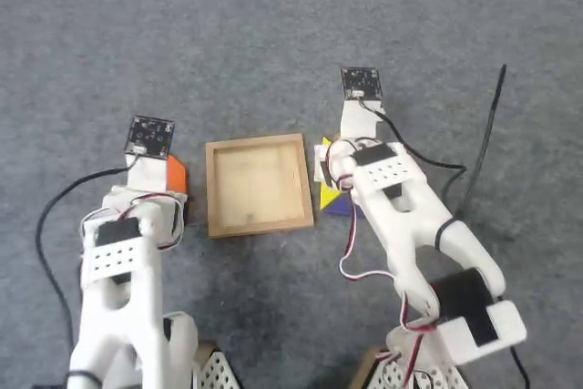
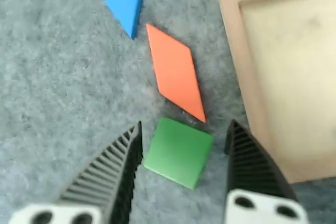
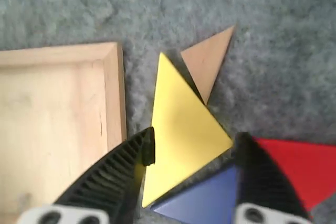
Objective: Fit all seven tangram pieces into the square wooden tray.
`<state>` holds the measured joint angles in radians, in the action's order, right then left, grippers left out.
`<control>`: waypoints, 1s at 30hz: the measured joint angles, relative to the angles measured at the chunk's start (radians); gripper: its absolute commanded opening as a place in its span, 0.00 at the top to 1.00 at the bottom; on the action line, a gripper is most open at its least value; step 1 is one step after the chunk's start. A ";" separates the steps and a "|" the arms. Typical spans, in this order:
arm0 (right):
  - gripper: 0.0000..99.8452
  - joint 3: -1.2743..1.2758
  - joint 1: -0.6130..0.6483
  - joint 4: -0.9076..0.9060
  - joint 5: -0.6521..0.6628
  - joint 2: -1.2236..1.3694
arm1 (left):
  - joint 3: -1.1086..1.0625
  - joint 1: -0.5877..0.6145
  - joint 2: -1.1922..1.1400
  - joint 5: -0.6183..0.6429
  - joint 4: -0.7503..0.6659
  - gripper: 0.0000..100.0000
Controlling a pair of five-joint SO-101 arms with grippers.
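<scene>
The square wooden tray (image 1: 260, 142) lies between the arms with nothing in it. My left gripper (image 2: 185, 129) hangs open over a green square (image 2: 178, 151), one finger on each side and not touching it. Beyond it lie an orange parallelogram (image 2: 175, 71) and a blue triangle (image 2: 127, 2), beside the tray's rim (image 2: 236, 61). My right gripper (image 3: 195, 140) hangs open over a yellow triangle (image 3: 181, 124), which overlaps a dark blue triangle (image 3: 205, 200). A tan triangle (image 3: 207, 61) and a red triangle (image 3: 294, 169) lie close by.
Grey carpet covers the table. In the high view the orange parallelogram (image 1: 176, 173) shows left of the tray and the yellow triangle (image 1: 326, 196) right of it. A black cable (image 1: 483, 148) runs along the far right side.
</scene>
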<state>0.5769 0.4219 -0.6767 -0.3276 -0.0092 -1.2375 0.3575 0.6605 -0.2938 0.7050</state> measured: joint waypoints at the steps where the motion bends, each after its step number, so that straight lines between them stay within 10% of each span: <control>1: 0.64 -0.014 0.000 -0.015 -0.002 0.012 | 0.000 0.000 -0.018 -0.005 0.000 0.75; 30: 0.64 -0.410 0.029 -0.270 -0.009 0.413 | 0.040 0.023 -0.126 -0.106 0.031 0.75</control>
<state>0.1672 0.4511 -0.9467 -0.3368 0.4035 -1.1976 0.3805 0.5347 -0.3997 0.7357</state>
